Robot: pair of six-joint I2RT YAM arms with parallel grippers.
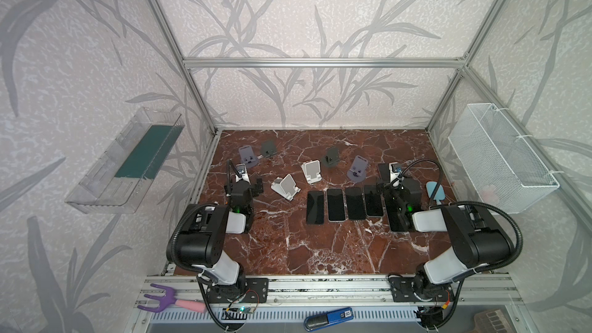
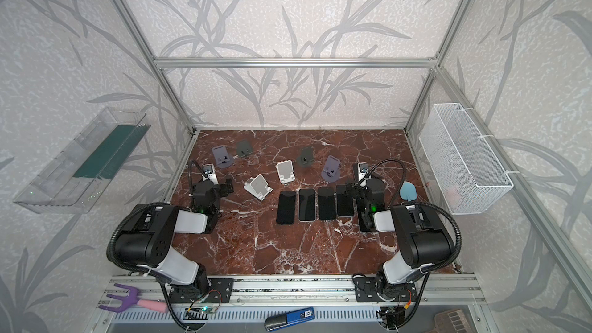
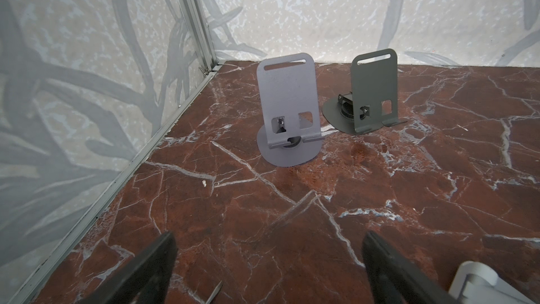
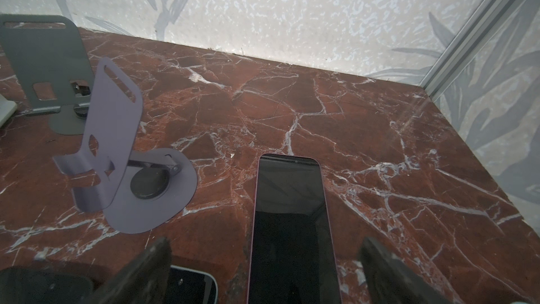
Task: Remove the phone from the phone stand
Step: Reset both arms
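So both arms are sitting low over the red marble table (image 1: 320,251), near its left and right edges. The right gripper (image 4: 266,241) hangs right above a phone (image 4: 289,200) with a pinkish edge. Its fingers are spread wide, one on each side of the phone, and from the wrist view they look clear of it. That phone lies flat on the marble, dark screen up, on the right side of the table. In both top views the gripper hides most of it, so don't ask me for its exact outline. Just left of it is a lavender stand (image 4: 114,141), upright on its round base, near the phone but apart from it. A dark grey stand (image 4: 43,62) sits a bit farther back and left. Left of the phone there's a row of four phones (image 1: 336,205), all flat and side by side, around the middle of the table. Two white stands (image 1: 286,187) sit left of and behind that row, the left one turned askew. The left gripper (image 3: 270,238) also has its fingers wide apart, over bare marble. It faces a second lavender stand (image 3: 287,112) and a second grey stand (image 3: 374,92), which stand near each other by the far left corner. A small light blue thing (image 1: 435,192) lies right of the right gripper; can't tell what it is.
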